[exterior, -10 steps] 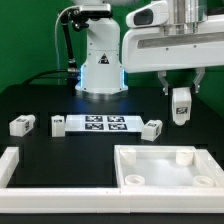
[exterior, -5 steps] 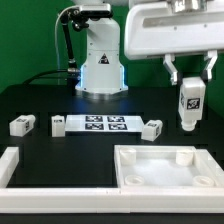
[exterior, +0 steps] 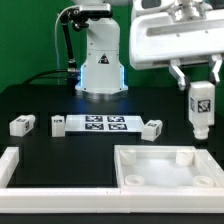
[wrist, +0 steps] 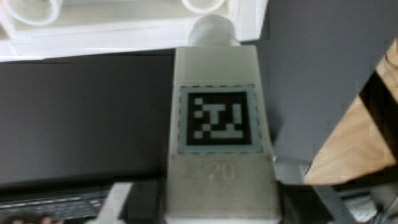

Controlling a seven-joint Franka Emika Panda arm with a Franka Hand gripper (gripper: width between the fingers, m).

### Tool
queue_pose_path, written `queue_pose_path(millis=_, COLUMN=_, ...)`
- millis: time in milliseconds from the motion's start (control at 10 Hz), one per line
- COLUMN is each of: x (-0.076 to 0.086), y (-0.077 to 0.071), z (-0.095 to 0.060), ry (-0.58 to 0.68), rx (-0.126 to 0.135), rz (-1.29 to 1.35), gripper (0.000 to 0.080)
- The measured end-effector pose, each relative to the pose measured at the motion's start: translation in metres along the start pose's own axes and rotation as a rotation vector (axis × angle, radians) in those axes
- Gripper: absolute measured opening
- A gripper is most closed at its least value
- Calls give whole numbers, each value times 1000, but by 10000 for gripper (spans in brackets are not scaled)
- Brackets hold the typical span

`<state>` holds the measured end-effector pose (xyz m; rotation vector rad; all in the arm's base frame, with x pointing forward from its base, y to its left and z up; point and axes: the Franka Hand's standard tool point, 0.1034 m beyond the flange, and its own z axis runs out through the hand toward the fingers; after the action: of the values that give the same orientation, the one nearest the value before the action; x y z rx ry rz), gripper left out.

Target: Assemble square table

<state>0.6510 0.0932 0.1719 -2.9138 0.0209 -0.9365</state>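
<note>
The gripper (exterior: 198, 80) is clamping a white table leg (exterior: 201, 108) by its top, long axis upright, above the square slab's (exterior: 150, 149) near right corner.

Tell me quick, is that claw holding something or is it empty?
Gripper: closed on a white leg block, held upright in the air.

white leg block (exterior: 201, 112), blk/wht tag (wrist: 217, 120), worktop (exterior: 50, 145) prob. black
</note>
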Motion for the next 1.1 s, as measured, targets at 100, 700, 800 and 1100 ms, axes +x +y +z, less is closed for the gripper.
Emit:
queue_pose_path(millis=100, x=7, y=-4, z=4, ry=10, rx=-2, rz=-25, gripper=290)
queue_pose_path(millis=700, x=-3, y=-6, z=12, ry=3, rx=-4, rz=-34, gripper=290)
queue_pose_path(millis=800, x=-3, y=-8, z=16, ry=-5, rx=-5, rz=-43, gripper=290)
queue_pose_path(millis=1100, x=-9, y=-5, z=30, ry=-6, rx=-10, rz=-58, gripper=290)
